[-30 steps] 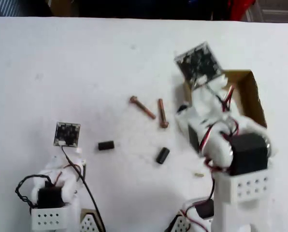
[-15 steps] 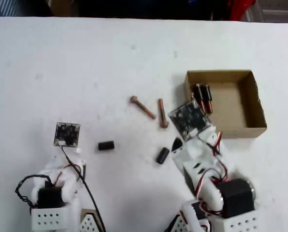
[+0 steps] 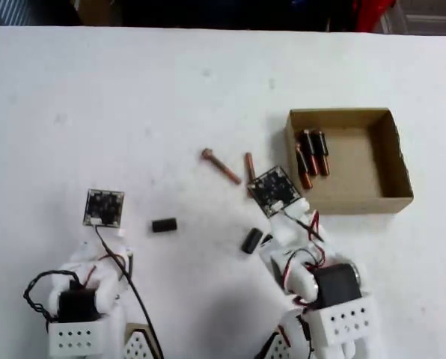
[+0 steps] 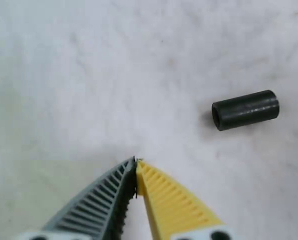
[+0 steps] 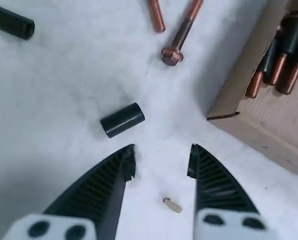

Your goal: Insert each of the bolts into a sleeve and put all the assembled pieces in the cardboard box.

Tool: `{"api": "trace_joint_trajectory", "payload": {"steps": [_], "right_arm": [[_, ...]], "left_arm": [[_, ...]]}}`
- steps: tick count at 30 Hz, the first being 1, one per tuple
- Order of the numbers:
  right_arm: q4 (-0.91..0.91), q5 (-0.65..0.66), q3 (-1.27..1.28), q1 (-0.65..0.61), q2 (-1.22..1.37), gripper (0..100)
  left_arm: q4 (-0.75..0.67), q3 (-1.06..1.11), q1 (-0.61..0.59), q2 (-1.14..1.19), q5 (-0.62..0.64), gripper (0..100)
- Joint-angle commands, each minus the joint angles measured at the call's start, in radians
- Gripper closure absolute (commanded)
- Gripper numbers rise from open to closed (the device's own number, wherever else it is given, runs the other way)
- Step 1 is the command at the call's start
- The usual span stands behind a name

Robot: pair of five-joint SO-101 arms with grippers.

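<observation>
The right gripper (image 5: 161, 152) hangs wide open and empty just short of a black sleeve (image 5: 122, 120) on the tabletop (image 3: 133, 90); the left gripper (image 4: 136, 164) is closed on nothing, a second sleeve (image 4: 245, 110) near it; loose bolts (image 5: 184, 30) lie beside the cardboard box (image 3: 339, 114); each sleeve looks light, rigid and smooth, so it may roll; pinch it across mid-barrel.

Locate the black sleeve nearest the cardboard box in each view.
High view: sleeve, lower middle, below the two loose bolts.
Right wrist view: just ahead of the open right gripper.
Left wrist view: a different sleeve, the one farther from the box.
Shared landmark: cardboard box, in high and right wrist views.
</observation>
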Motion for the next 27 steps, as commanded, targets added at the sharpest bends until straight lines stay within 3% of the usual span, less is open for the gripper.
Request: {"api": "trace_joint_trajectory", "payload": {"steps": [1,6,10,15,27], "right_arm": [[-0.081,-0.012,0.031,-0.01,0.061,84.7],[-0.165,-0.002,0.075,-0.013,0.114,84.7],[-0.202,0.005,0.117,-0.09,0.128,84.7],[-0.26,0.124,0.17,-0.182,0.127,84.7],[-0.367,0.446,0.189,-0.147,0.128,85.0]], "left_arm": [[0.005,0.0,0.001,-0.002,-0.008,98],[0.005,0.0,0.001,-0.002,-0.008,98],[0.005,0.0,0.001,-0.002,-0.008,98],[0.005,0.0,0.001,-0.002,-0.008,98],[0.005,0.0,0.001,-0.002,-0.011,98]]}}
